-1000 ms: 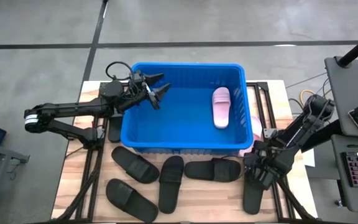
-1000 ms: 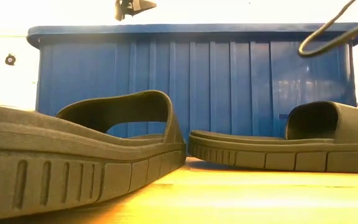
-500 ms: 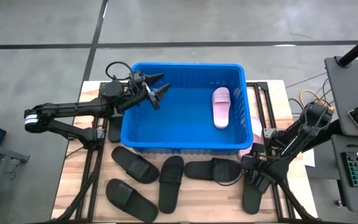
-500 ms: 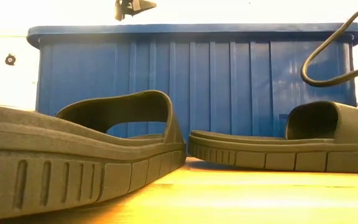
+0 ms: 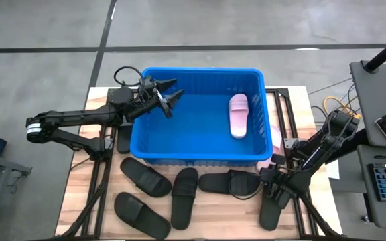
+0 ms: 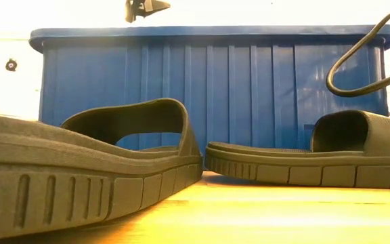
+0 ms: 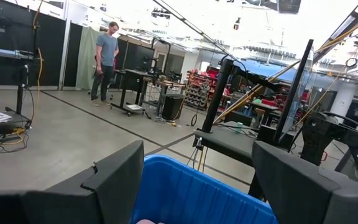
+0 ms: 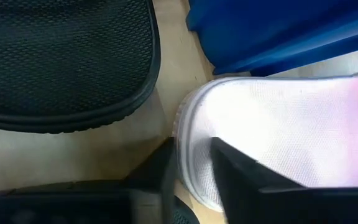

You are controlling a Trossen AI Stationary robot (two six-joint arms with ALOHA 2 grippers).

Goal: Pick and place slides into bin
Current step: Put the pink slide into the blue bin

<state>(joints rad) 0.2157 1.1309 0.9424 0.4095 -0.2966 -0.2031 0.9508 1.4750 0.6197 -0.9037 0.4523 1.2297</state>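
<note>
The bin is a bright blue rectangular plastic tub with rounded corners and a thick rim; in the low view its front wall has vertical ribs. It stands at the far middle of the light wooden surface. Inside it, near the right wall, lies one pale pink slide with a wide strap. The other pink slide is outside, at the near right corner of the bin by the right edge of the surface; its sole has a fine woven texture. Four matte black rubber slides lie in front of the bin: one near the front wall on the left, one at the near edge, one in the middle, and one to the right. A fifth black slide lies near the right edge. In the low view their side walls show deep vertical grooves. The left claw hovers over the far left corner of the bin with the fingers wide apart and holding nothing. The right claw is low at the pink slide outside the bin; its fingers stand narrow around the edge of the pink sole. Compared with one second ago, the right arm has moved a little toward the near edge, and the fifth black slide has shifted slightly; the left arm is unchanged.
</note>
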